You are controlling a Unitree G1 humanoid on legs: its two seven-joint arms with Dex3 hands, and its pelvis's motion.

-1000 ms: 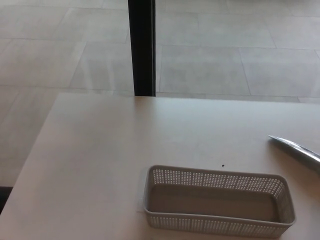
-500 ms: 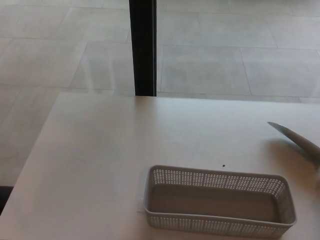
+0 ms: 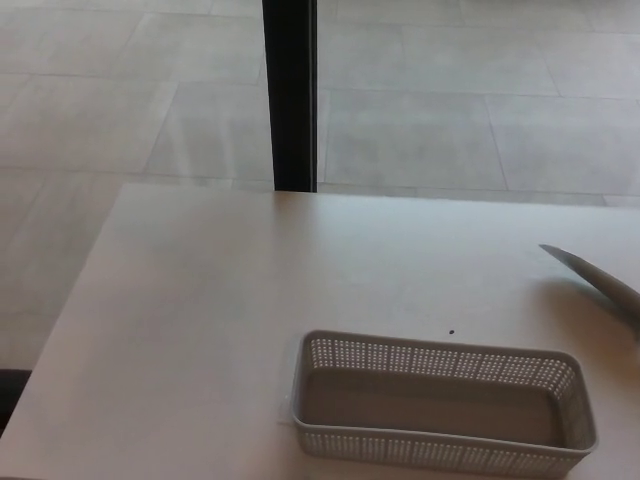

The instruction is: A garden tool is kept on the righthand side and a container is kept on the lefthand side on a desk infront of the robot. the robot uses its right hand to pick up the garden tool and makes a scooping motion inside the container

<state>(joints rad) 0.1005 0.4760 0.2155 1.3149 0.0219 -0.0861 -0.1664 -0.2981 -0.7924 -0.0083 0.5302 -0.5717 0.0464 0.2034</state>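
The floor (image 3: 480, 120) behind has large pale tiles, with a black post (image 3: 290, 95) at 12 o'clock. On the pale desk (image 3: 200, 300), the perforated grey container (image 3: 440, 402) sits at 5 o'clock. The metal blade of the garden tool (image 3: 596, 280) enters at 3 o'clock. No writing is readable. Neither hand is visible.

You have nothing to read here: no text, label, brand, number or sign shows on the basket (image 3: 440, 405), on the tool (image 3: 596, 282) at 3 o'clock, or on the desk (image 3: 220, 300).
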